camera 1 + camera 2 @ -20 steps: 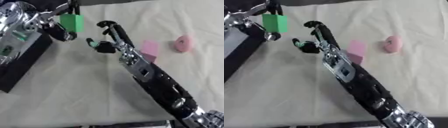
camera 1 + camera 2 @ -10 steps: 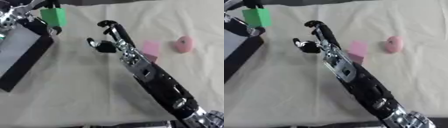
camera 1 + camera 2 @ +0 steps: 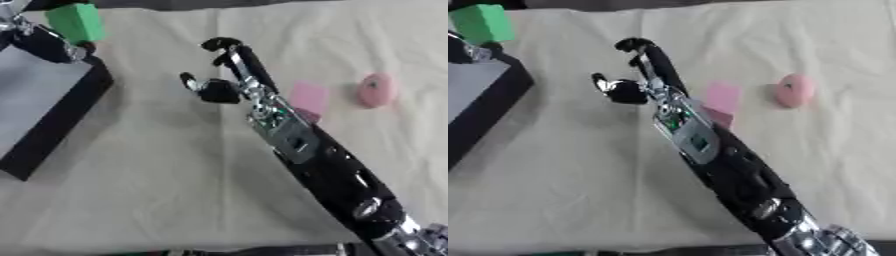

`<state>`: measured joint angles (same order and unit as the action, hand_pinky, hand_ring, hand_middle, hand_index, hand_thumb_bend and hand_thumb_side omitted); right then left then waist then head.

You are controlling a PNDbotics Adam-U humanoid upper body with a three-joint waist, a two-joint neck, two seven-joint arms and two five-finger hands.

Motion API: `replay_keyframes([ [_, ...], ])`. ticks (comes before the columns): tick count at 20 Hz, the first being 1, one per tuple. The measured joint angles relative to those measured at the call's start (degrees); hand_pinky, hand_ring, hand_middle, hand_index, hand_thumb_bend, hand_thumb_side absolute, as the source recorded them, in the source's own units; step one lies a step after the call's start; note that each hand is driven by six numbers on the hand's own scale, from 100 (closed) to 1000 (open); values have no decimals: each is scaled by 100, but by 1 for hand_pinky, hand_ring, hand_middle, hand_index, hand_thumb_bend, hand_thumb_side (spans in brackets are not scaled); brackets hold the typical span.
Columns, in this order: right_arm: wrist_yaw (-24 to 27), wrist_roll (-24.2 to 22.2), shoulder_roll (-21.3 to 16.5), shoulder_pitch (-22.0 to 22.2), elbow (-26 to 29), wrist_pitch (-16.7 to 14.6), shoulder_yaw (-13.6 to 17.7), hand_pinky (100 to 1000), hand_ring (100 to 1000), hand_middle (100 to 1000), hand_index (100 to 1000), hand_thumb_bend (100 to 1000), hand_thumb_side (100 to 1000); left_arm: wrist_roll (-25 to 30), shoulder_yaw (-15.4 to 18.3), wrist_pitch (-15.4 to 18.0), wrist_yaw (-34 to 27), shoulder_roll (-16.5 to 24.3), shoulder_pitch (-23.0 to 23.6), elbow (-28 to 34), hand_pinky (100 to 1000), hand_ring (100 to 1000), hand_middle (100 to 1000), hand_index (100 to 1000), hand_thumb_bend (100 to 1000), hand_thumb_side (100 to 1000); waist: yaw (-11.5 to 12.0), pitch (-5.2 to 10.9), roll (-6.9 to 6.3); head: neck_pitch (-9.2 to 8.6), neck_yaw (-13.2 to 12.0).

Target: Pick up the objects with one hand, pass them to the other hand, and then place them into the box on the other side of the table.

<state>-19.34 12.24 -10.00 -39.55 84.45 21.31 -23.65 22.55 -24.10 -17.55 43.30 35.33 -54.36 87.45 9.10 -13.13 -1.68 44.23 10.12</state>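
My left hand shows in the top left corner, shut on a green block that it holds above the far edge of the black box. My right hand stretches across the middle of the cloth, open, its fingers slightly bent and nothing between them and the thumb. Just right of its wrist lies a pink block, partly hidden by the arm. A pink round object lies further right, apart from both hands.
The box has a grey inside and fills the left edge. A cream cloth covers the table. My right forearm runs diagonally from the lower right corner across the cloth.
My left hand has carried the green block to the left and further away, from near my right hand to above the box. The right hand has hardly moved.
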Motion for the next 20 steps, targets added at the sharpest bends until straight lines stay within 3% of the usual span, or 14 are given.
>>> replay_keyframes([
  [20, 43, -1, -58, -29, 104, 30, 1, 797, 718, 777, 793, 423, 279, -257, 556, -487, -692, 545, 420, -521, 646, 585, 478, 434, 318, 102, -57, 0, 4, 0, -345],
])
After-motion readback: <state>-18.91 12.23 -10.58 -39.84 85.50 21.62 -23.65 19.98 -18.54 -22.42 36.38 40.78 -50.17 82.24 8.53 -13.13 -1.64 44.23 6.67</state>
